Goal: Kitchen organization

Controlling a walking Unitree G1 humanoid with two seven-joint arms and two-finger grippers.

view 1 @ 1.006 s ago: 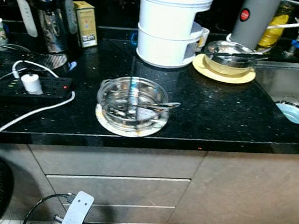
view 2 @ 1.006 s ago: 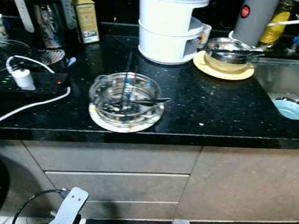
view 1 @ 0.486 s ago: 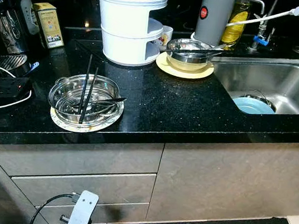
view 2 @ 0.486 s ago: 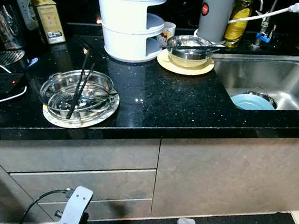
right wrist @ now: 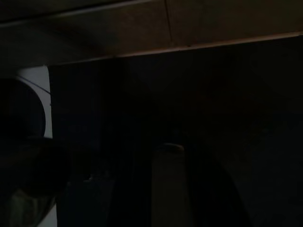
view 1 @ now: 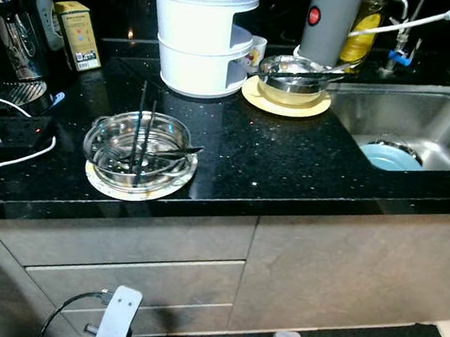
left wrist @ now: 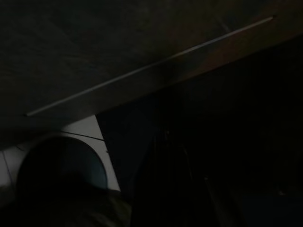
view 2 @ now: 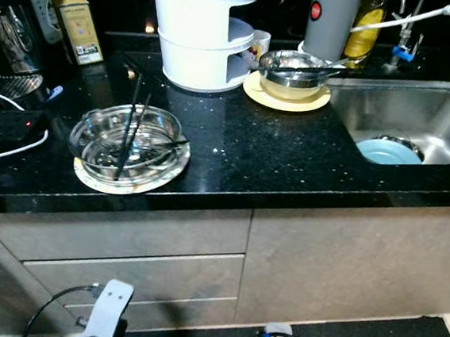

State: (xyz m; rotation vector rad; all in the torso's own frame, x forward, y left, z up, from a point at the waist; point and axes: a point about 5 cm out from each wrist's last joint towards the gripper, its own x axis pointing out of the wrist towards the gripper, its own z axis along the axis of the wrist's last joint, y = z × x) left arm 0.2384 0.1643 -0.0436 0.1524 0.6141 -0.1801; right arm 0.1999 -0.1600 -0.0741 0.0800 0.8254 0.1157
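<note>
Black counter [view 1: 290, 155] | chopsticks [view 1: 139, 128] in bowl [view 1: 135, 145] | wrist views dark

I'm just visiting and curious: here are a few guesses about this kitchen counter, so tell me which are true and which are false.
1. The glass bowl near the counter's front edge holds black chopsticks. True.
2. The steel bowl beside the sink sits on a blue plate. False: it sits on a yellow plate.
3. A light blue dish lies inside the sink. True.
4. The white stacked container stands in the sink. False: it stands on the black counter, behind the glass bowl.
5. The glass bowl is stacked on the steel bowl. False: they stand apart.
</note>
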